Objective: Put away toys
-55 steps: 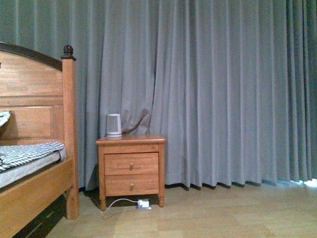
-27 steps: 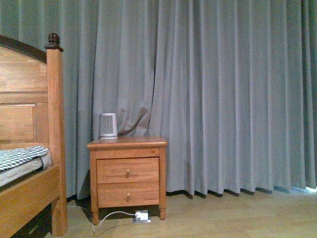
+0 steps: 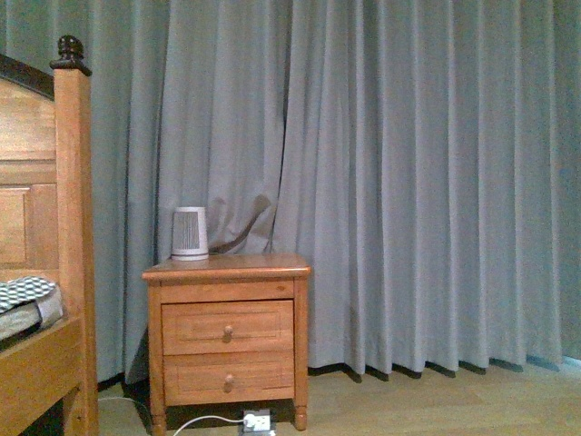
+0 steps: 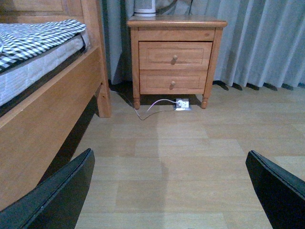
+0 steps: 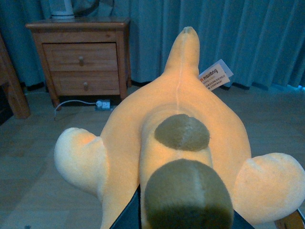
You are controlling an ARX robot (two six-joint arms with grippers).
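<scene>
The orange-yellow plush toy [image 5: 176,143] fills the right wrist view, with dark brown patches, rounded pale limbs and a small pale tag [image 5: 215,75]. My right gripper [image 5: 183,222] is shut on the plush toy and holds it above the wooden floor; only a dark finger edge [image 5: 127,218] shows beneath it. My left gripper [image 4: 171,191] is open and empty, its dark fingers [image 4: 57,195] spread wide over bare floor. Neither gripper nor the toy shows in the front view.
A wooden nightstand [image 3: 227,336] with two drawers stands against grey curtains [image 3: 408,182], a small white device [image 3: 189,233] on top. A wooden bed [image 4: 43,95] with checked bedding is on the left. A white cable and plug [image 4: 181,103] lie by the nightstand.
In the front view the bed and nightstand have shifted left and grown larger; the view has moved closer.
</scene>
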